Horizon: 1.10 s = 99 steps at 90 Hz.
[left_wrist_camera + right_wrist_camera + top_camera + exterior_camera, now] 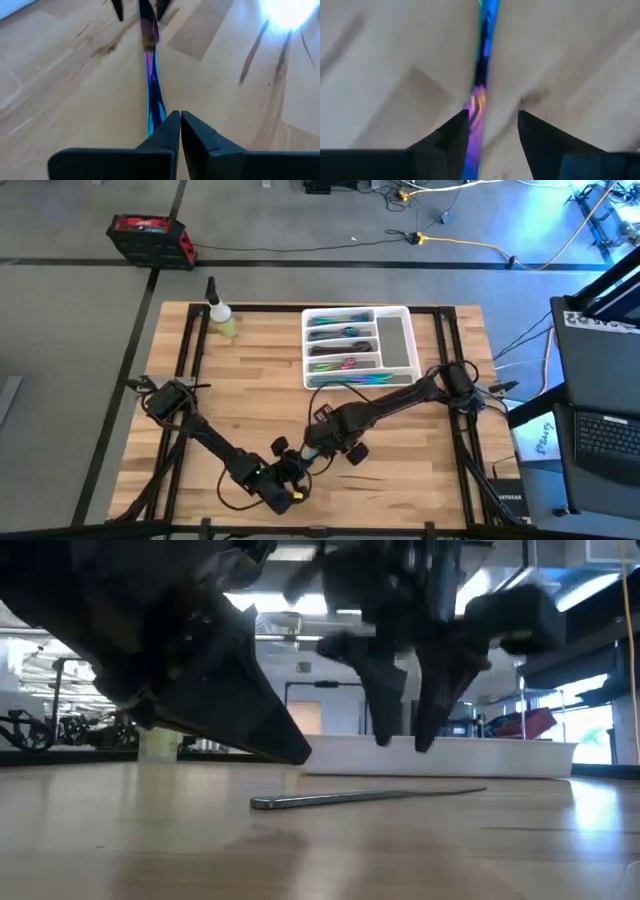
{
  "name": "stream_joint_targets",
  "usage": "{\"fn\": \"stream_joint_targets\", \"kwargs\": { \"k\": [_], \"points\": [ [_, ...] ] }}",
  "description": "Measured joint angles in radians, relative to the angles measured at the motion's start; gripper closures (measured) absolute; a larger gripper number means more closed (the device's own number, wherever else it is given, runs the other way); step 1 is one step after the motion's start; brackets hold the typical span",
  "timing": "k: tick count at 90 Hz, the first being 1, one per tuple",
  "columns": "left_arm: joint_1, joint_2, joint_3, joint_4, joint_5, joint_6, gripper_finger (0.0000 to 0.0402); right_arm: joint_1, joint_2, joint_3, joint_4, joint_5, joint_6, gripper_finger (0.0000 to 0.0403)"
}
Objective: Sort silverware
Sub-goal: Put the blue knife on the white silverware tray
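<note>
One knife (365, 798) flat on desk (400, 480), near centre, rest already in tray (395, 340). My right gripper (490, 125) jaws open, straddling it for pickup. Left gripper (180, 127) jaws shut, empty, at its near end.

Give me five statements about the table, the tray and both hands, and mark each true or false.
1. One piece of silverware lies flat on the wooden table. True.
2. The right hand is shut on that piece. False: its fingers are spread, just above the piece.
3. The left hand has its fingers nearly together at one end of the piece. True.
4. The white tray holds nothing. False: several iridescent pieces lie in its compartments.
5. The spray bottle stands inside the tray. False: it stands on the table, apart from the tray, near the far left corner.
</note>
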<state>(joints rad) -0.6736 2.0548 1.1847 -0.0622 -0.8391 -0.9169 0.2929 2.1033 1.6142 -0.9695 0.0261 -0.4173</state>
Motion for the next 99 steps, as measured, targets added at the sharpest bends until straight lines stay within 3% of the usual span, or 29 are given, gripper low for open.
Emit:
{"fn": "stream_joint_targets", "kwargs": {
  "k": [22,31,46,58,83,99],
  "points": [
    [-0.006,0.001,0.000,-0.001,0.001,0.002,0.0402,-0.018,-0.002,-0.119,-0.024,0.003,0.001,0.0353],
    [-0.021,0.001,0.000,0.000,-0.046,0.004,0.0402,-0.010,-0.006,-0.139,-0.028,-0.013,0.034,0.0394],
    [-0.037,0.001,0.000,-0.004,-0.064,0.003,0.0402,-0.011,-0.012,-0.153,0.012,-0.002,0.075,0.0384],
    [-0.043,0.002,0.000,-0.004,-0.057,-0.005,0.0402,-0.012,-0.012,-0.152,0.035,-0.015,0.087,0.0399],
    [-0.060,0.003,0.000,-0.030,-0.027,-0.105,0.0399,-0.012,-0.022,-0.154,0.043,-0.037,0.148,0.0402],
    [-0.060,0.003,0.000,0.022,-0.033,-0.090,0.0351,-0.011,-0.052,-0.155,0.088,-0.035,0.184,0.0402]
  ]
}}
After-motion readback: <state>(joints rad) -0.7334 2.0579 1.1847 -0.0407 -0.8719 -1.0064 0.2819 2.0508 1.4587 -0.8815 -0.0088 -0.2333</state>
